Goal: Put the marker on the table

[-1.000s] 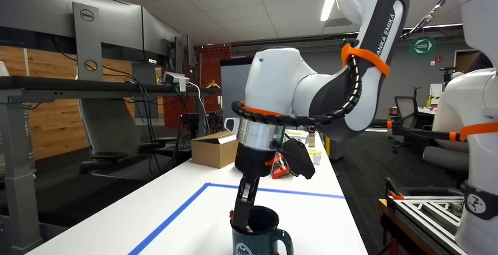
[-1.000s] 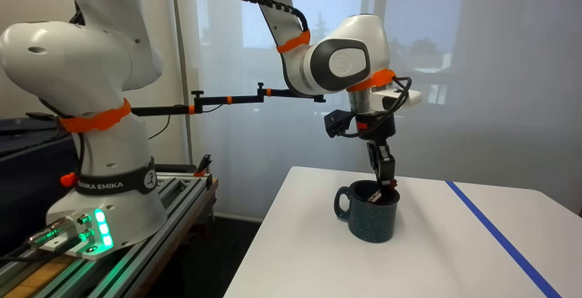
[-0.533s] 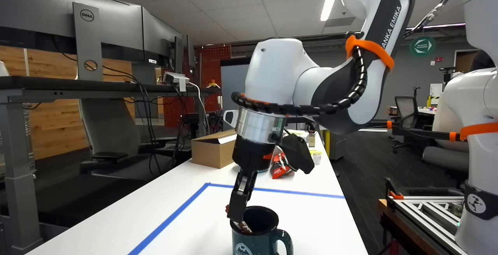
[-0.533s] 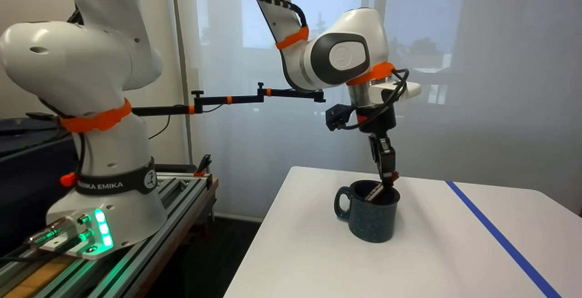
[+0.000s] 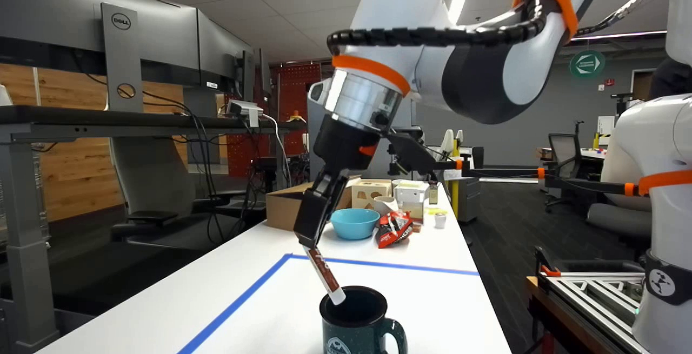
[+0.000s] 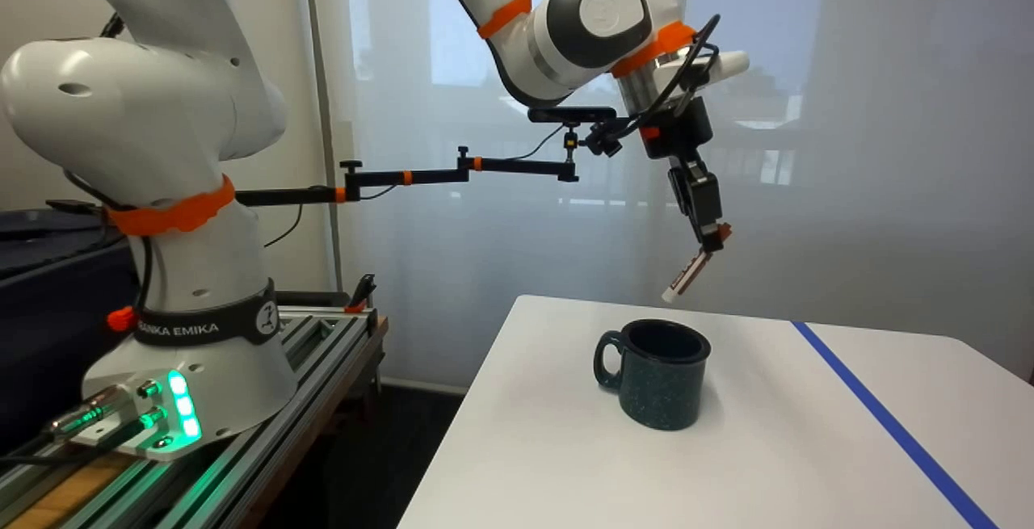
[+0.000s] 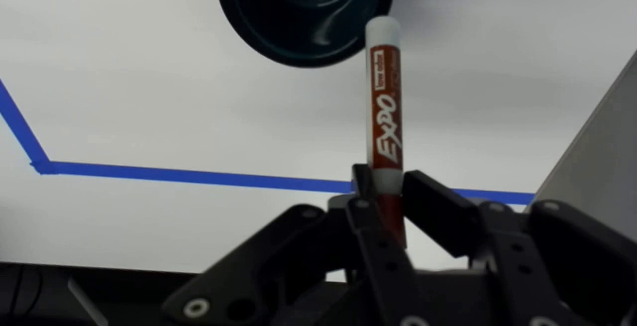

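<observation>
The marker is white with a brown-red label and cap. It shows in both exterior views [image 5: 324, 275] [image 6: 687, 274] and in the wrist view [image 7: 385, 107]. My gripper [image 5: 309, 239] is shut on the marker's cap end. It also shows in an exterior view [image 6: 711, 240] and in the wrist view [image 7: 382, 184]. The marker hangs tilted in the air, its white end lowest, above the dark green mug [image 6: 664, 392]. The mug [image 5: 351, 335] stands upright on the white table [image 6: 549, 464]. The wrist view looks into the mug [image 7: 298, 7], and nothing shows inside it.
Blue tape [image 5: 246, 294] marks lines on the table. Behind them stand a blue bowl [image 5: 354, 223], a red bag [image 5: 393, 229], a cardboard box [image 5: 286, 211] and a wooden shape box [image 5: 371, 192]. A black camera boom [image 6: 517, 165] reaches close to the wrist.
My gripper has risen from the mug and tilted, lifting the marker out of it. The marker stays in the fingers throughout. The mug has not moved.
</observation>
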